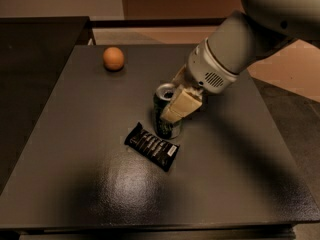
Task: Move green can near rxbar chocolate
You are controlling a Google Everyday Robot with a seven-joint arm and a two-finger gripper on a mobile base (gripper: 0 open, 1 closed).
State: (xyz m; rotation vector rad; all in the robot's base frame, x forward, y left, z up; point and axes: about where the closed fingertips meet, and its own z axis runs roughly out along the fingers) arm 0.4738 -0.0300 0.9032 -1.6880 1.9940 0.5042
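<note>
The green can [162, 118] stands upright near the middle of the dark table [75, 134], its silver top rim showing. My gripper [172, 110] comes down from the upper right and is opening around the can; one cream finger [181, 105] lies across its right side and the other is hidden behind it. The rxbar chocolate [151, 145], a flat black wrapper with white lettering, lies just in front of the can's base, its far edge close to or touching the can.
An orange ball [113, 58] sits at the table's far left. A darker counter [35, 39] adjoins the table on the left. The floor [290, 84] shows beyond the right edge.
</note>
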